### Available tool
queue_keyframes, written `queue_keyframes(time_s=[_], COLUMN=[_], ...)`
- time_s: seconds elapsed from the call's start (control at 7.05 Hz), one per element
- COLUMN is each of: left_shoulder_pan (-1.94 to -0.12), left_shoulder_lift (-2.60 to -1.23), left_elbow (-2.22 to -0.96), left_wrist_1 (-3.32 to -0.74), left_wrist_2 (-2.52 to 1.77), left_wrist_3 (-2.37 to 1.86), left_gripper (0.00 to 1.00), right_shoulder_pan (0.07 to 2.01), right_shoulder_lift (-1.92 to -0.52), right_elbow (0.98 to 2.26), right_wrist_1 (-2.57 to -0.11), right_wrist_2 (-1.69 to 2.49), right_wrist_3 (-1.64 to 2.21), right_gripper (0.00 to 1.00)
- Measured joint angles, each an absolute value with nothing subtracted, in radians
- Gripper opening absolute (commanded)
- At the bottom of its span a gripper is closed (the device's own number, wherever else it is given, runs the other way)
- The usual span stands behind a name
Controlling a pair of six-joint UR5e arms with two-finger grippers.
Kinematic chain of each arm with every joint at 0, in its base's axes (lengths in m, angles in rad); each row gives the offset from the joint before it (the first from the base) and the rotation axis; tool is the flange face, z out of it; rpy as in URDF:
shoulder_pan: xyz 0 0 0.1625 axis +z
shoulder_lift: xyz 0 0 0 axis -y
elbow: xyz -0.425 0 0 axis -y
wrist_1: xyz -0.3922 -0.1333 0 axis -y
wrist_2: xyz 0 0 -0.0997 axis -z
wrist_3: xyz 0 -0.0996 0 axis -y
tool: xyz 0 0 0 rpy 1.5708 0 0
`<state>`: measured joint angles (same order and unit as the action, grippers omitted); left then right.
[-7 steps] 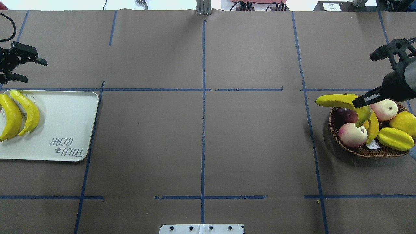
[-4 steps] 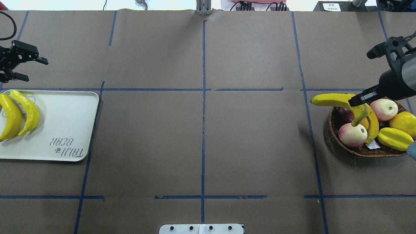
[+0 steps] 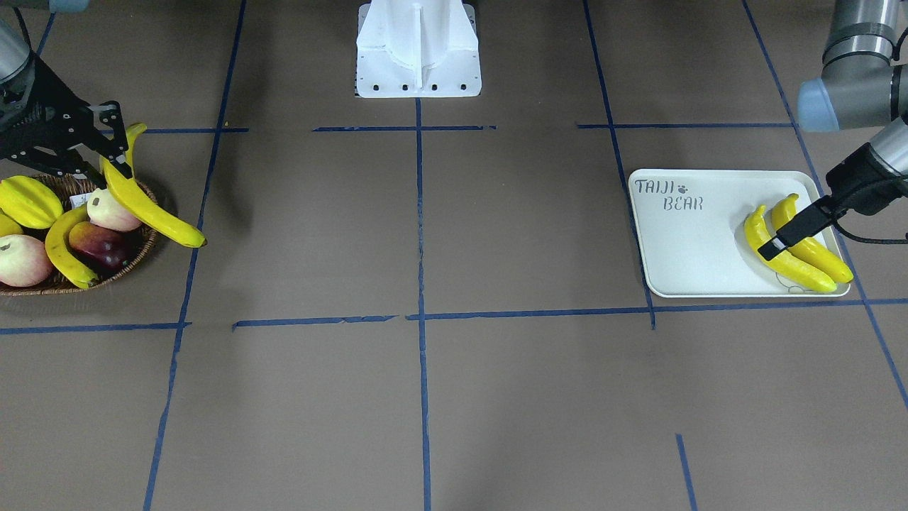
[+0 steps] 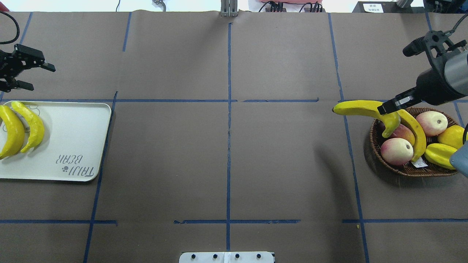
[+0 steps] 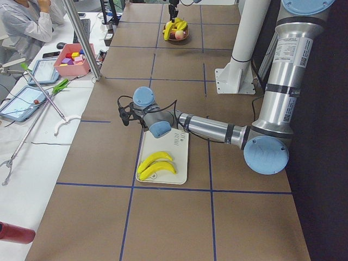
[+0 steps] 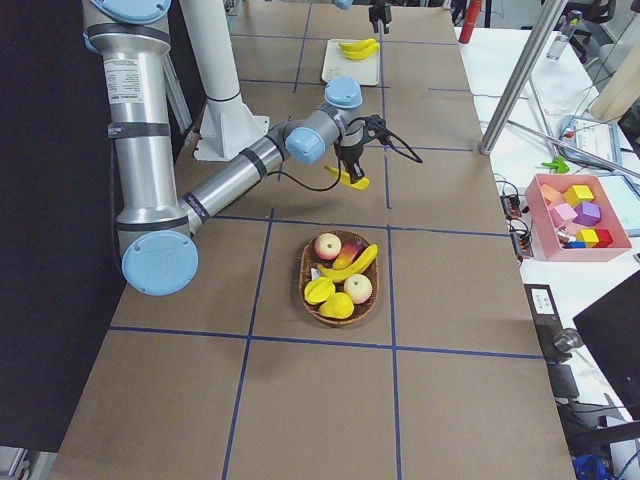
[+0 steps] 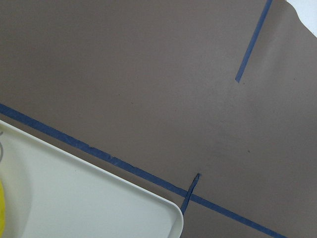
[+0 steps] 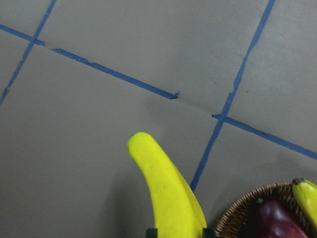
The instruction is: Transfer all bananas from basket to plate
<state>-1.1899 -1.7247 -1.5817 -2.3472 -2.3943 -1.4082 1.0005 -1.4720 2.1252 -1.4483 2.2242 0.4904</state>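
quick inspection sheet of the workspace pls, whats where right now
surface: brown paper table with a blue tape grid
job's things: two bananas on the plate; third banana held above the basket rim; fourth banana lying in the basket
clutter: peaches, starfruit and dark red fruit in the basket
grippers: left tool open and empty, beyond the plate; right tool shut on the third banana
cables: black cable looping at the left wrist
surroundings: white robot base; pink box of blocks on a side bench; seated person
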Motion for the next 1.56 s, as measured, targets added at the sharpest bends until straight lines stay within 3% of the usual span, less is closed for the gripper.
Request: queue_keyframes(time_s=[0.71, 1.56], left_shoulder_pan=[-1.154, -0.987], left_shoulder_lift=[-1.843, -2.137], left_elbow=[-1.583, -1.572], left_wrist_1=[-2.345, -2.338], left_wrist_2=[-2.395, -2.384], left_wrist_3=[-1.622, -2.116], left_gripper=[1.00, 1.00], right_shoulder_pan=[0.924, 0.752], right_shoulder_lift=[-1.203, -0.934], right_elbow=[2.020, 1.891], right_wrist_1=[-1.443, -1.440], right_wrist_2=[2.196, 1.975], right_wrist_3=[0.751, 1.018], right_gripper=[0.00, 0.00])
